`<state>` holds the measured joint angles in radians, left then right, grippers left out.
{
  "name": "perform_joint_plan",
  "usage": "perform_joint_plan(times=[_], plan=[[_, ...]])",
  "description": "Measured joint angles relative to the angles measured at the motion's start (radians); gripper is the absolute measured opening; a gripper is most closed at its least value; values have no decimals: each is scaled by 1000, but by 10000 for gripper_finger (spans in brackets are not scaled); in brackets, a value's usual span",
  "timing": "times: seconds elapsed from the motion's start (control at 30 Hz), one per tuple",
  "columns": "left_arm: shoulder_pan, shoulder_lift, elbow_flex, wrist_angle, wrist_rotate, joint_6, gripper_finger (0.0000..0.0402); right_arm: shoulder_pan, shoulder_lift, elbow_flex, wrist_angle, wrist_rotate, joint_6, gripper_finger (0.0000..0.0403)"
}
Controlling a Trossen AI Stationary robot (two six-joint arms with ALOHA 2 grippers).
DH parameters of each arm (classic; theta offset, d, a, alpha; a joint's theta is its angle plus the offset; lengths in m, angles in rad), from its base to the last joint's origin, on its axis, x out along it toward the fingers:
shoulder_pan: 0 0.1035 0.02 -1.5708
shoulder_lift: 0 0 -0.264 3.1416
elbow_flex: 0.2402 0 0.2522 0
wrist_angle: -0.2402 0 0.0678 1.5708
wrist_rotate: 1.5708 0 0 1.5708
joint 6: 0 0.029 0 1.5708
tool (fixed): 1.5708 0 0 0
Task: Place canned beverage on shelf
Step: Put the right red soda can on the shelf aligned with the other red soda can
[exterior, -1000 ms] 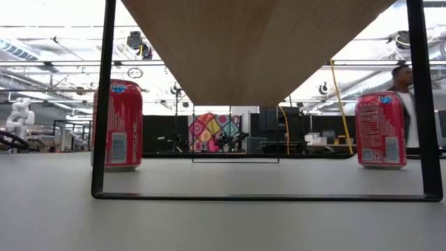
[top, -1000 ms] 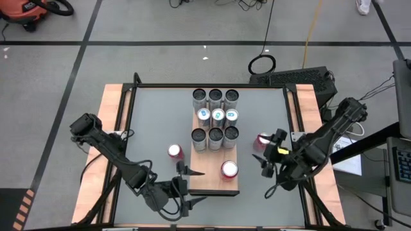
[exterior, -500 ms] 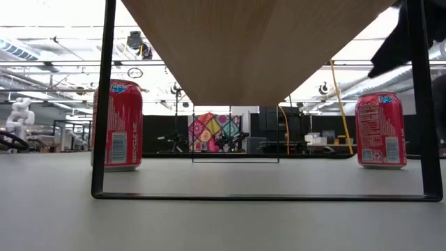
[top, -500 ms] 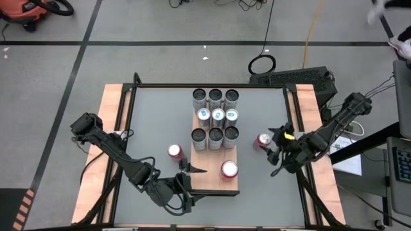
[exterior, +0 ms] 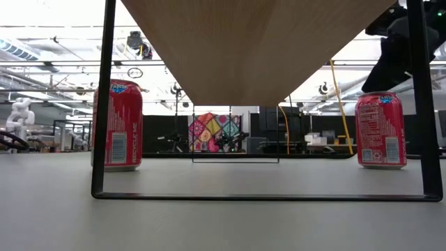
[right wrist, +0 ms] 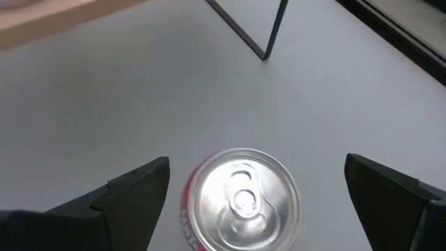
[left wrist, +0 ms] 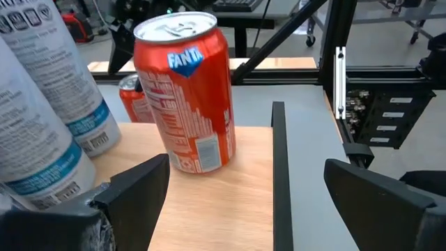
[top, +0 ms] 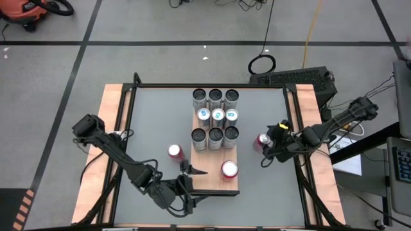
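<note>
Task partly done: one red Fanta can (left wrist: 185,94) stands on the shelf (top: 207,183) before the open left hand (left wrist: 237,195), while two red cans (top: 174,151) wait on the grey surface (top: 154,122), the right-side one (right wrist: 240,199) beneath the open, empty right hand (right wrist: 258,188).

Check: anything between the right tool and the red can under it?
Nothing. In the right wrist view the open right tool hangs above the can, with only air between.
</note>
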<state>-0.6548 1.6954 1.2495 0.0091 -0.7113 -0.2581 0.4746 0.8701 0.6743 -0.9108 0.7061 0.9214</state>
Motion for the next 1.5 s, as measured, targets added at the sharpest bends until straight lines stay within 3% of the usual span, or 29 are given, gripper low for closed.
perform_joint_plan(times=[0.33, 0.53, 1.0, 1.5], plan=[[-7, 34, 0, 14, -1, -26, 380, -64, 70, -24, 67, -108, -19, 369], [-20, 34, 0, 13, -2, -25, 380, -81, 100, -40, 84, -110, 1, 351], [-21, 34, 0, 13, -4, -25, 380, -108, 99, -40, 119, -176, -15, 224], [-21, 34, 0, 27, -8, -26, 380, -86, 49, 55, 322, -245, -188, 235]])
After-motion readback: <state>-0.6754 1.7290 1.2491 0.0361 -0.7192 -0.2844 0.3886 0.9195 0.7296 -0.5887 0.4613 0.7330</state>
